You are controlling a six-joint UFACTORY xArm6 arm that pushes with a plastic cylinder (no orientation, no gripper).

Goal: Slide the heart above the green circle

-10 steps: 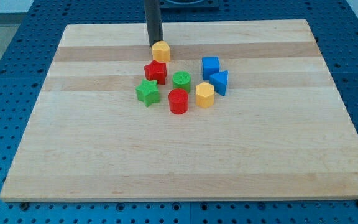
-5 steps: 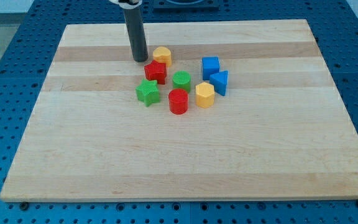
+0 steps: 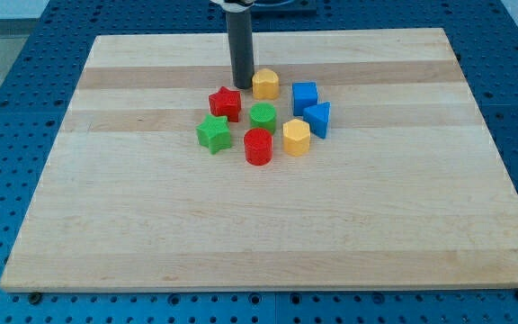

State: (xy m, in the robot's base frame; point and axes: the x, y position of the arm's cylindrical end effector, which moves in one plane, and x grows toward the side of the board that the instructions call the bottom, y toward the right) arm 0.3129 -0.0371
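Observation:
The yellow heart point(image 3: 265, 83) lies on the wooden board just above the green circle point(image 3: 263, 117), a small gap between them. My tip point(image 3: 242, 86) rests right at the heart's left side, touching or almost touching it. The tip stands above the red star point(image 3: 225, 103) and up-left of the green circle.
A green star point(image 3: 213, 133), a red cylinder point(image 3: 258, 147) and a yellow hexagon point(image 3: 296, 138) lie below the circle. A blue cube point(image 3: 305, 95) and a blue triangle point(image 3: 317, 119) lie to the right. The board's top edge point(image 3: 277, 34) is close behind the rod.
My tip went from above the heart to its left, then moved right. The yellow heart slid right, from above the red star to above the green circle.

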